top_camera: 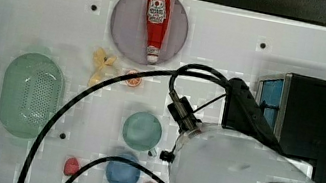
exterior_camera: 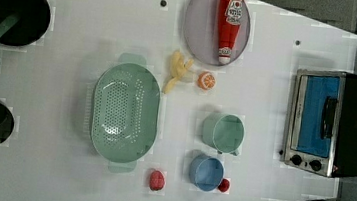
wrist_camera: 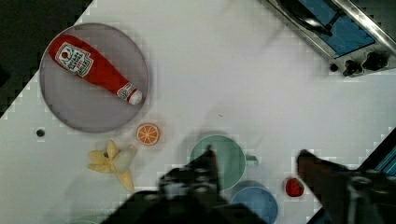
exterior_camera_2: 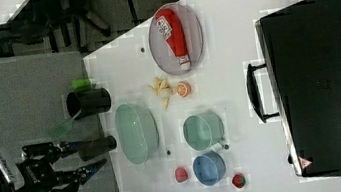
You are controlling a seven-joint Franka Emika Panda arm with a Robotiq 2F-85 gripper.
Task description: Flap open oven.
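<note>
The oven point(exterior_camera: 330, 121) stands at the left view's right edge, a black box with a silver front frame. Its blue glass door point(exterior_camera: 318, 115) is shut, with the dark bar handle point(exterior_camera: 328, 116) across it and the knobs point(exterior_camera: 305, 162) beside it. The right view shows the handle point(exterior_camera_2: 254, 95) standing off the oven's front. My gripper point(wrist_camera: 254, 156) is open with nothing between its fingers point(wrist_camera: 205, 163), and it hangs high above the table over the green cup point(wrist_camera: 219, 158). The oven point(wrist_camera: 336, 32) lies apart from it. In the top view my arm point(top_camera: 239, 166) overlaps the oven's front point(top_camera: 271, 98).
A grey plate point(exterior_camera: 195, 37) bears a ketchup bottle point(exterior_camera: 229, 23). Near it lie a banana point(exterior_camera: 177, 70) and an orange slice point(exterior_camera: 206, 80). A green colander point(exterior_camera: 124, 112), a blue cup point(exterior_camera: 206, 172), two red strawberries point(exterior_camera: 156, 179) and black pots point(exterior_camera: 10, 10) also stand on the white table point(exterior_camera: 268, 90).
</note>
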